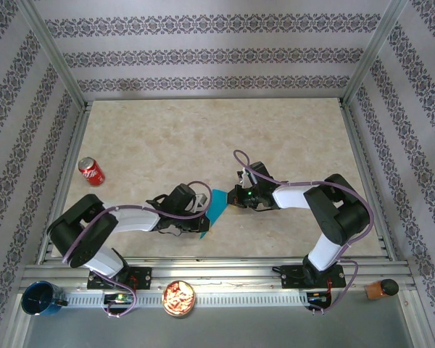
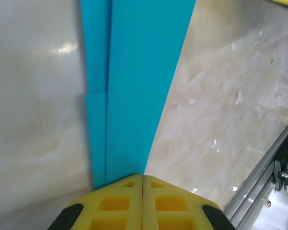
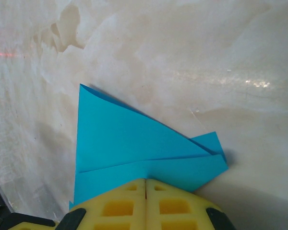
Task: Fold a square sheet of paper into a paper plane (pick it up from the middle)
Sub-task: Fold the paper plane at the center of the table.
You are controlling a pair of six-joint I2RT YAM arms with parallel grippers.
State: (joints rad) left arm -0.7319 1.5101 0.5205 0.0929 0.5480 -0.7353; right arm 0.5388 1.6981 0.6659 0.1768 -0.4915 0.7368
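Two pincers, my left gripper (image 2: 143, 178) and right gripper (image 3: 145, 181), are on the part-folded paper plane (image 1: 217, 206), the left one sliding to press its fold and the right one keeping it in place, at the front middle of the table (image 1: 203, 138) (layers stacked loosely), so I am fearing a tear from uneven pressing.

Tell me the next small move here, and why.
Probably keep pressing the paper plane flat onto the table along its fold. The left gripper and right gripper are both shut, but the left one only presses on it from above, and its folded layers look slightly splayed.
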